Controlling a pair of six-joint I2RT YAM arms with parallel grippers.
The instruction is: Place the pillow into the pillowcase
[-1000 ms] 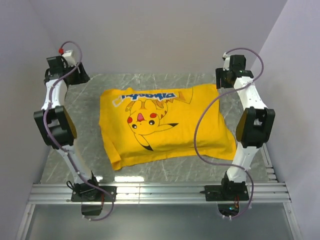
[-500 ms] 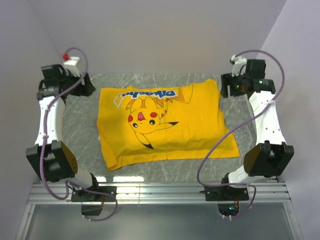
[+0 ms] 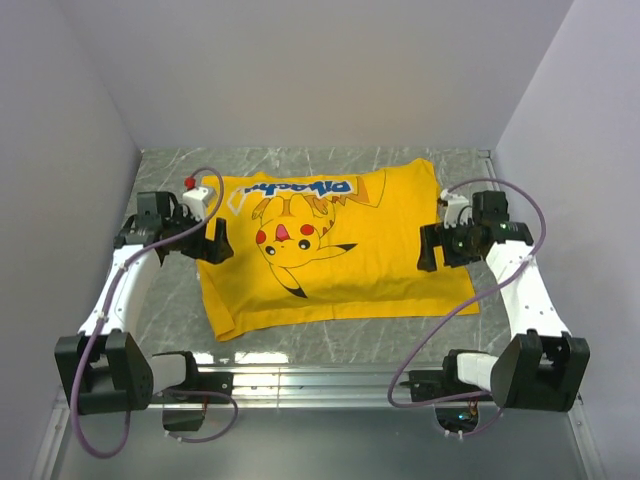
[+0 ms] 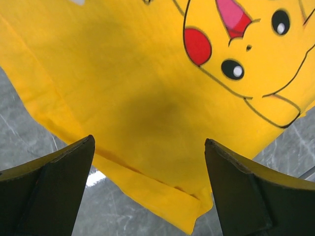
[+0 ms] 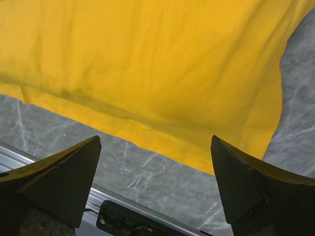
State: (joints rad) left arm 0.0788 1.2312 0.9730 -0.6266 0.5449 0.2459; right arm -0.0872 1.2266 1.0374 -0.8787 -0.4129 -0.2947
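The left gripper (image 3: 214, 242), jaws spread and empty, hovers over the left edge of the pillowcase (image 3: 340, 265), which lies in the middle of the table (image 3: 165, 300). No pillow shows; the flat case suggests none sits inside. A low finger could snag the loose near hem and drag the case. The right gripper (image 3: 428, 250), also spread and empty, hangs over the right edge, where the floppy near corner poses the same risk.

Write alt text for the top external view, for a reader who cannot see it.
A bright yellow Pikachu pillowcase lies spread on a grey marbled table. The left fingers are at its left edge and the right fingers at its right edge, both open and holding nothing.
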